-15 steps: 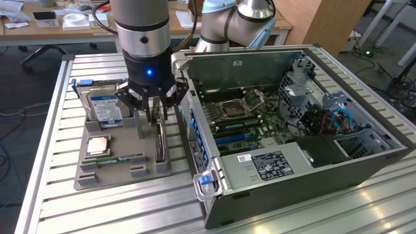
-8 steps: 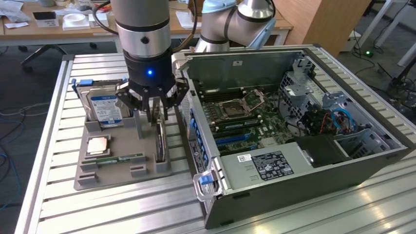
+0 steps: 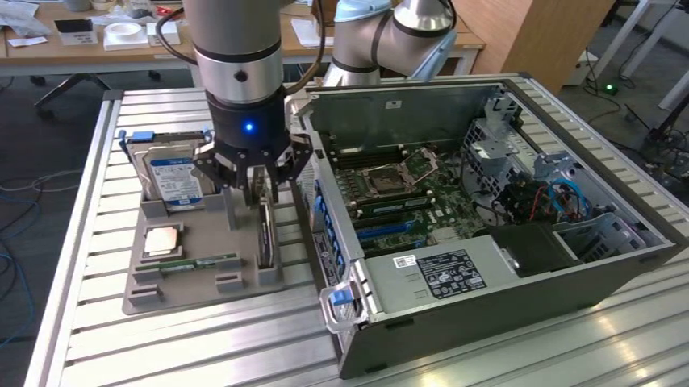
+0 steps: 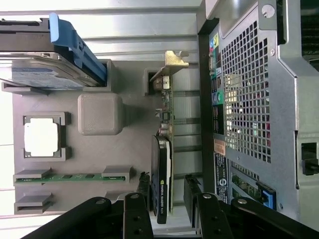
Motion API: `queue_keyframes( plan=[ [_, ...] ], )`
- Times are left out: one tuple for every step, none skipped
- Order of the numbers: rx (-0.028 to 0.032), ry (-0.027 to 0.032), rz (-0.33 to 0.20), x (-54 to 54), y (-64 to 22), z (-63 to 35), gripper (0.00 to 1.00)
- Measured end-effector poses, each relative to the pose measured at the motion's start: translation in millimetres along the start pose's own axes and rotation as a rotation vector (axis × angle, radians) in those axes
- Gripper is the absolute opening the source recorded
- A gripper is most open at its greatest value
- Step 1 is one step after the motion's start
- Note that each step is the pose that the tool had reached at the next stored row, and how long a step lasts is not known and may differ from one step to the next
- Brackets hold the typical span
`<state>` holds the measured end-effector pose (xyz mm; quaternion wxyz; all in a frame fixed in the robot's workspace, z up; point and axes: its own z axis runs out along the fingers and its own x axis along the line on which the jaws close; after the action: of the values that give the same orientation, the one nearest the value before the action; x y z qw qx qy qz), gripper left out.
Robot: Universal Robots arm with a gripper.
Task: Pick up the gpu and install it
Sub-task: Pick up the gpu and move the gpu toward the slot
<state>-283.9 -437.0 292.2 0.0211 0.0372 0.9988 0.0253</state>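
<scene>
- Kept fingers (image 4: 192, 186) spread wide apart, one on each side of the gpu (image 4: 163, 164); clamped on nothing.
- Left a clear gap between one finger and the board side of the card; set the other just beside the black face, contact there impossible to tell.
- Straddled the card's end farthest from its metal bracket (image 4: 172, 62).
- Pointed the arm (image 3: 239, 72) straight down over the grey holder tray (image 3: 183, 290), wrist vertical, blue light lit on the wrist.
- Found the gpu (image 3: 266, 238) uninstalled: stood on edge in a slot of the tray, on the exterior view's right side of it, just beside the computer case (image 3: 453, 274).
- Noted the case lying on its side on the desk (image 3: 194, 347), side panel off, motherboard (image 3: 398, 193) exposed.
- Logged other parts in the tray: hard drive (image 3: 176, 179) with blue label propped upright at the far end, CPU (image 3: 161, 239) flat in its pocket, green RAM stick (image 3: 199, 263) lying near the front.
- Seen a second arm base behind the case, plus cluttered wooden tables in the background.
</scene>
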Motion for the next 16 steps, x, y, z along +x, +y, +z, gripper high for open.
queue_keyframes(
  plan=[
    [0.0000, 0.0001, 0.000, 0.0, 0.0, 0.4, 0.42],
    [0.0002, 0.0002, 0.000, 0.0, 0.0, 0.3, 0.42],
    [0.0002, 0.0002, 0.000, 0.0, 0.0, 0.3, 0.42],
    [0.0002, 0.0002, 0.000, 0.0, 0.0, 0.4, 0.42],
    [0.0001, 0.0001, 0.000, 0.1, -0.1, 0.4, 0.42],
    [0.0000, 0.0000, 0.000, 0.0, 0.0, 0.5, 0.42],
    [0.0001, 0.0001, 0.000, 0.0, 0.0, 0.5, 0.42],
    [0.0001, 0.0001, 0.000, 0.1, 0.0, 0.6, 0.42],
    [0.0001, 0.0000, 0.000, 0.1, 0.0, 0.7, 0.42],
    [0.0000, 0.0001, 0.000, 0.1, -0.1, 0.7, 0.42],
    [0.0001, 0.0001, 0.000, 0.1, -0.1, 0.8, 0.42],
    [0.0000, 0.0000, 0.000, 0.1, -0.1, 0.9, 0.42],
    [-0.0001, -0.0001, 0.000, 0.1, 0.0, 1.3, 0.42],
    [-0.0003, -0.0003, 0.000, 0.1, -0.1, 2.1, 0.42],
    [-0.0002, -0.0001, 0.000, 0.1, -0.2, 3.2, 0.42],
    [0.0000, 0.0001, 0.000, 0.2, -0.3, 4.5, 0.42]
  ],
)
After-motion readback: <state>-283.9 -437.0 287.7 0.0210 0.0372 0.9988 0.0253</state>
